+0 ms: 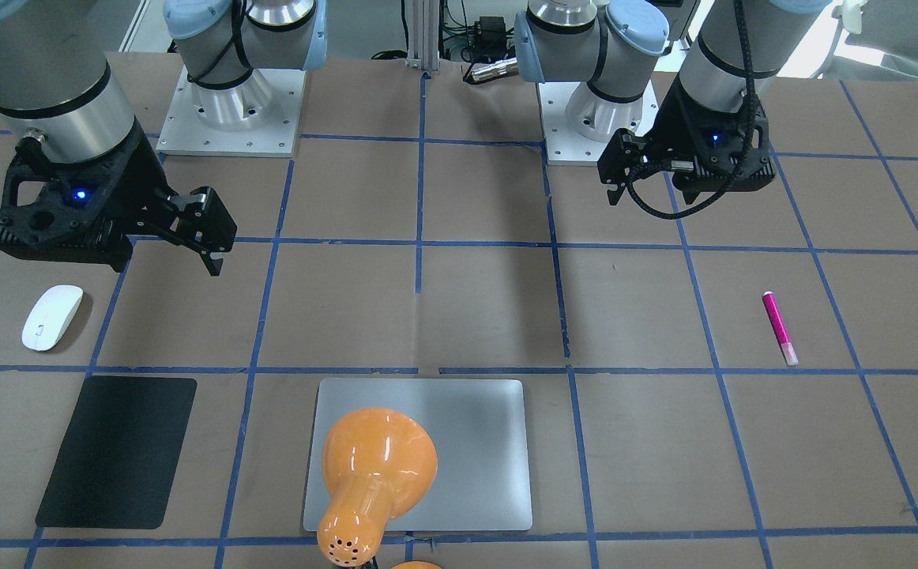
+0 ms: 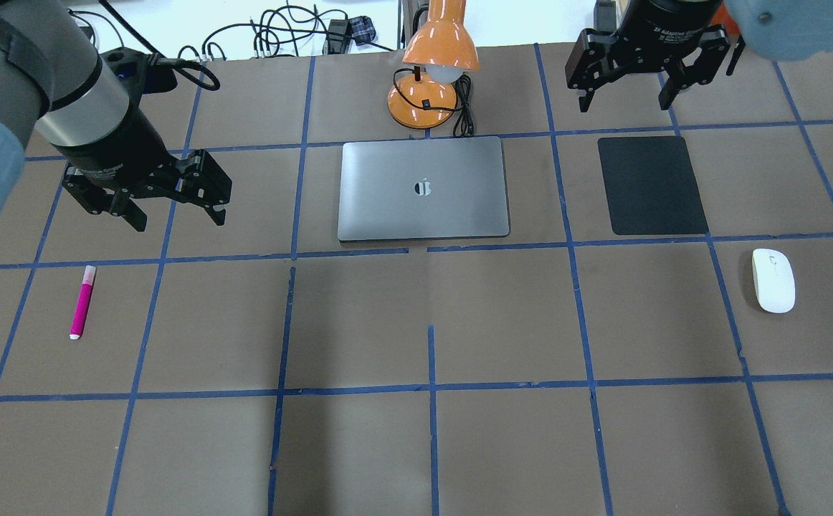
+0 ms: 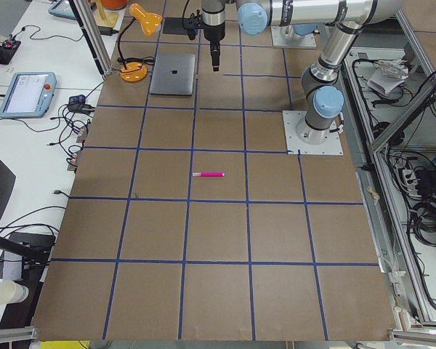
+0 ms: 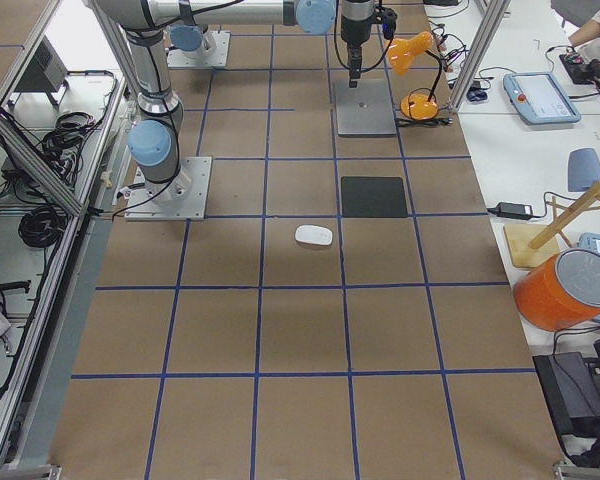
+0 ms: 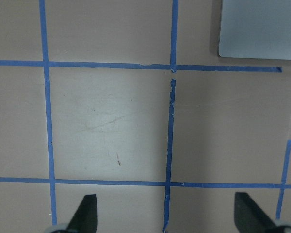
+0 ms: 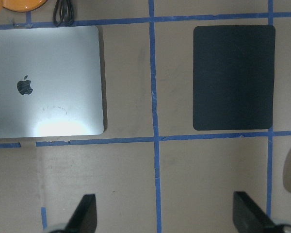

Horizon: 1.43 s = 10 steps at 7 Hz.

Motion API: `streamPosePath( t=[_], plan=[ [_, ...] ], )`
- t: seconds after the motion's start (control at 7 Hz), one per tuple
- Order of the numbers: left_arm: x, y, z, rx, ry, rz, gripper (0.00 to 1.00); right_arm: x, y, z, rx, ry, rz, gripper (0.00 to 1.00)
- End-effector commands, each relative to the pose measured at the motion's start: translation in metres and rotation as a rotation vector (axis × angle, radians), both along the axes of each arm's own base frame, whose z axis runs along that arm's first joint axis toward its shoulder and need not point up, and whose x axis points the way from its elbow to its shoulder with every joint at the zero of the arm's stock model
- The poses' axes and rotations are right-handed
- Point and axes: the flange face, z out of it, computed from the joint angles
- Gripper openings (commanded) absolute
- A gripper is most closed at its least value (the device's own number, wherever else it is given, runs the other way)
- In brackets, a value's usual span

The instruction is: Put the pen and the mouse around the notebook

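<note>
Lamp (image 1: 376, 462) over notebook (image 1: 475, 450) edge, pen (image 1: 780, 328) & mouse (image 1: 52, 317) far off either side, L/R jaws apart.

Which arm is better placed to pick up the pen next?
Left. The left gripper hangs open close to the pen, with nothing between them. The right gripper is open far across, past the notebook, nearer the mouse.

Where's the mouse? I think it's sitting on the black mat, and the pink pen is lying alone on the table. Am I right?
Not quite. The overhead view shows the white mouse lying on the bare table, apart from the black mat, not on it. The pink pen does lie alone on the table.
</note>
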Motion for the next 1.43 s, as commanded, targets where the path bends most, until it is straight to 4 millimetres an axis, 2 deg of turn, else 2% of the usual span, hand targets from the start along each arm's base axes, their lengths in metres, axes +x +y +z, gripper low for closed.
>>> streamPosePath(
  t=[0.0,0.43,0.57,0.71,0.86,1.0,1.14,1.29],
  plan=[
    [0.004,-0.001,0.000,-0.005,0.002,0.010,1.00,0.000,0.000,-0.003,0.004,-0.001,0.001,1.00],
    [0.006,-0.002,0.000,-0.009,0.011,0.016,1.00,0.000,-0.001,-0.008,0.011,-0.004,0.002,1.00],
    [0.006,-0.002,0.002,-0.012,0.008,0.016,1.00,-0.003,-0.004,-0.004,0.004,-0.016,-0.005,1.00],
    [0.007,-0.002,0.002,-0.011,0.003,0.014,1.00,-0.012,-0.009,-0.018,0.032,-0.015,-0.002,1.00],
    [0.006,-0.002,-0.001,-0.005,0.008,0.018,1.00,-0.032,-0.020,-0.038,0.077,0.004,-0.015,1.00],
    [0.008,-0.002,0.000,-0.008,0.002,0.013,1.00,-0.058,-0.023,-0.041,0.095,0.036,-0.053,1.00],
    [0.008,-0.003,0.001,-0.014,0.002,0.005,1.00,-0.074,-0.028,-0.047,0.099,0.033,-0.052,1.00],
    [0.010,-0.007,0.000,-0.026,0.000,0.017,1.00,-0.103,-0.038,-0.063,0.130,0.033,-0.015,1.00]
  ],
)
